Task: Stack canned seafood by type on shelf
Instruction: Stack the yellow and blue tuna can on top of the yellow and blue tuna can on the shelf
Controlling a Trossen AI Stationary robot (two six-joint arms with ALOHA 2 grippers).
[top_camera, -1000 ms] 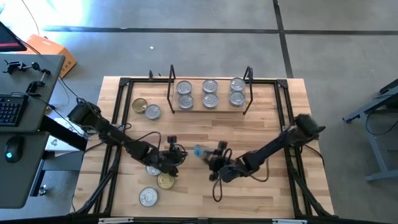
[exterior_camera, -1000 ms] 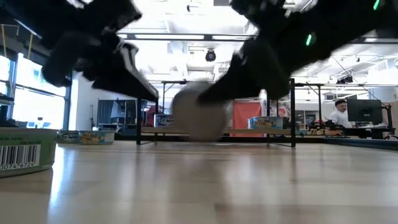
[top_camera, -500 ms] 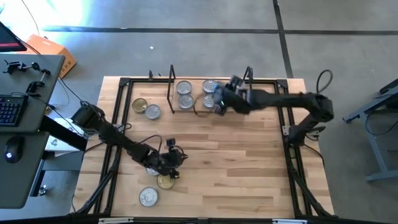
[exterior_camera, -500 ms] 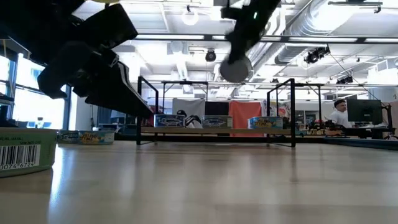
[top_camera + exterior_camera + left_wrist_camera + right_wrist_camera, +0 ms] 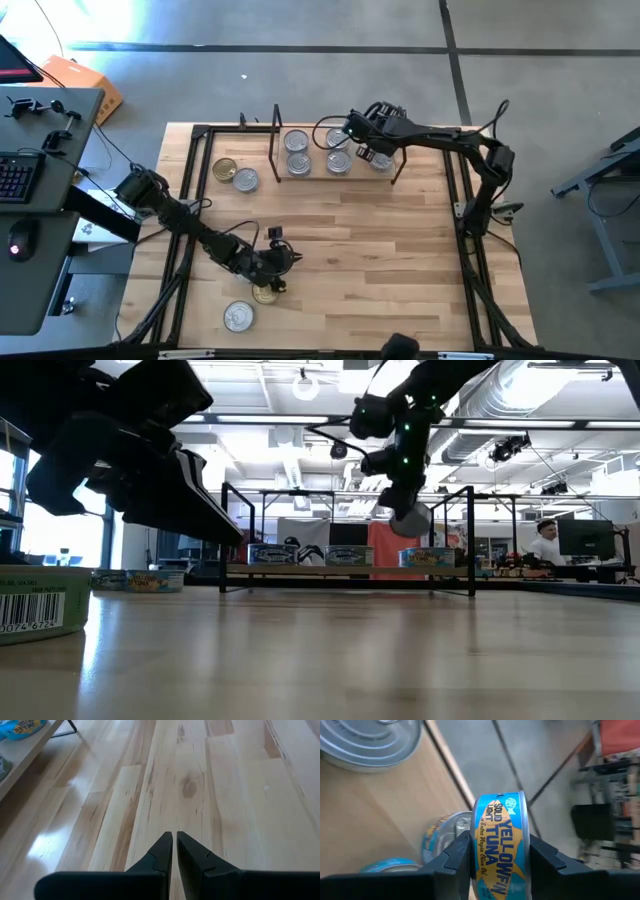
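2 arms work at the wooden table. The right gripper hangs over the right end of the shelf, pinching a blue tin on edge between its 2 fingers; the label reads "SOLID LIGHT YELLOWFIN TUNA" and, smaller, "in Extra Virgin Olive Oil". In the high view this gripper sits above the rightmost column of tins on the shelf. 5 silver-lidded tins show on the board, set in 3 columns, the right one partly hidden by the gripper. In the low view the shelf tins carry blue labels too small to read.

The left gripper hovers low over bare wood near the table's front, its fingers pressed together and holding nothing. Just beside it lie a gold-lidded tin and a silver tin. Another gold tin and a silver one rest left of the shelf. At the low view's left edge a tin shows a barcode with digits "0074 6726".
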